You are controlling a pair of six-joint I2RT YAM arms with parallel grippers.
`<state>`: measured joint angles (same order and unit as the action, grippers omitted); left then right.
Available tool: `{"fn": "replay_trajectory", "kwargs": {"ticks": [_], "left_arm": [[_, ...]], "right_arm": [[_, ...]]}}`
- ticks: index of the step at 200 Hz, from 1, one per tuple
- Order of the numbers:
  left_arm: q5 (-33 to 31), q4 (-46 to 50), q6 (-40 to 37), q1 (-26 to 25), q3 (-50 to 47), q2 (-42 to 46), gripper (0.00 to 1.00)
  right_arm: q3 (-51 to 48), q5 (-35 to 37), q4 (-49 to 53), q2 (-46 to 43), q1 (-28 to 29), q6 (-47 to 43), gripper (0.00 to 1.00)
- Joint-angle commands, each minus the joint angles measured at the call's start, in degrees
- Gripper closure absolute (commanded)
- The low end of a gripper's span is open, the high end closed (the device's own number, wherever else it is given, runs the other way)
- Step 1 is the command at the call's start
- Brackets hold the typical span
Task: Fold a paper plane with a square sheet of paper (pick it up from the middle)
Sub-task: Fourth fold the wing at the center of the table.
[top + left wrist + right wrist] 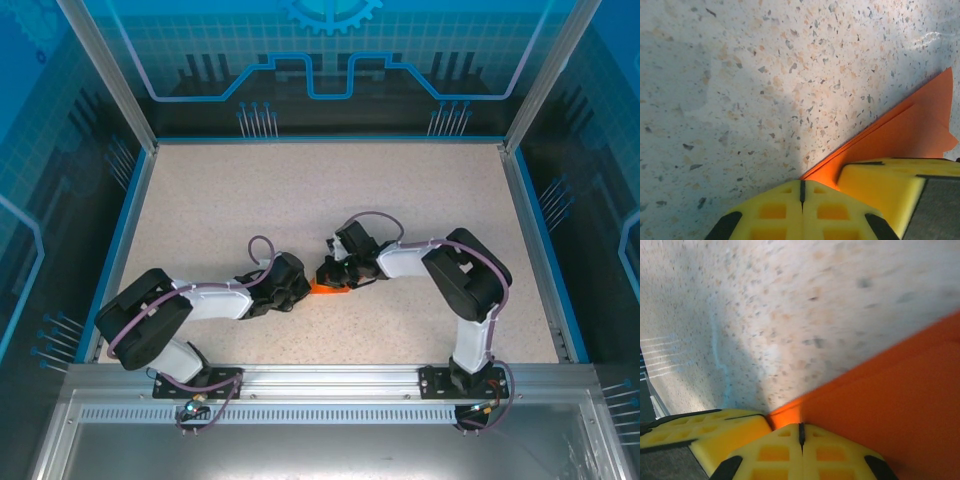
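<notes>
one sheet of paper, bright orange, thin and plain, lies on the speckled tabletop, near its middle and a little toward the near side. the left wrist view shows the sheet of paper folded into layers, with a long straight edge running on a slant and a pointed corner at the far end. the right wrist view shows it as a broad orange wedge with one straight edge.

two hands meet over the sheet, one on each of two arms. the left hand reaches in from the left and the right hand from the right, with a sliver of orange showing between them. the left hand's yellow pads are pressed together with nothing between them, tips down at the sheet's corner. the right hand's pads are pressed together the same way, tips at the sheet's edge. each wrist view also catches the other hand's yellow pad just beside its own.
</notes>
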<state>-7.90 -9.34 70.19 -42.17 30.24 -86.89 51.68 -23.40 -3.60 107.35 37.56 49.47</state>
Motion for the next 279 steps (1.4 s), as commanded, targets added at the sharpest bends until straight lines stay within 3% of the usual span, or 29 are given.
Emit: {"fn": "replay_trajectory", "kwargs": {"ticks": [1, 82, 108, 125, 138, 175, 198, 240, 279], "left_arm": [[-2.1, 11.6, 0.8, 0.0, -2.5, -2.7, 1.00], [-1.1, 9.6, -1.6, 0.0, -1.4, -2.5, 1.00], [0.7, 9.3, -5.8, -0.1, 2.2, -2.0, 1.00], [1.9, 11.1, -9.6, -0.1, 6.9, -2.1, 1.00], [1.5, 12.9, -11.4, -0.1, 10.1, -1.7, 0.92], [0.6, 18.3, -16.0, 1.2, 17.8, 0.2, 0.46], [-1.2, 21.8, -19.9, 2.7, 21.6, 0.7, 0.26], [-1.3, 22.7, -23.2, 5.9, 23.5, 1.1, 0.05], [1.0, 21.5, -22.8, 8.7, 21.9, 1.3, 0.01]], "right_arm": [[-5.3, 8.8, 6.5, -0.6, -7.2, -2.2, 1.00], [-7.3, 9.1, 10.5, -9.5, -22.1, -8.6, 1.00], [-6.3, 8.7, 13.1, -14.7, -23.6, -9.9, 1.00], [-7.6, 6.8, 12.3, -18.8, -23.4, -7.9, 0.91], [-8.8, 5.1, 11.7, -21.1, -23.2, -5.3, 0.85], [-14.2, -2.1, 4.4, -23.4, -22.1, 5.6, 0.56], [-14.9, -4.5, 0.5, -21.4, -18.7, 10.4, 0.45], [-14.6, -3.1, -7.3, -17.2, -13.3, 16.1, 0.43], [-13.6, -1.4, -8.2, -14.2, -12.0, 18.8, 0.44]]}}
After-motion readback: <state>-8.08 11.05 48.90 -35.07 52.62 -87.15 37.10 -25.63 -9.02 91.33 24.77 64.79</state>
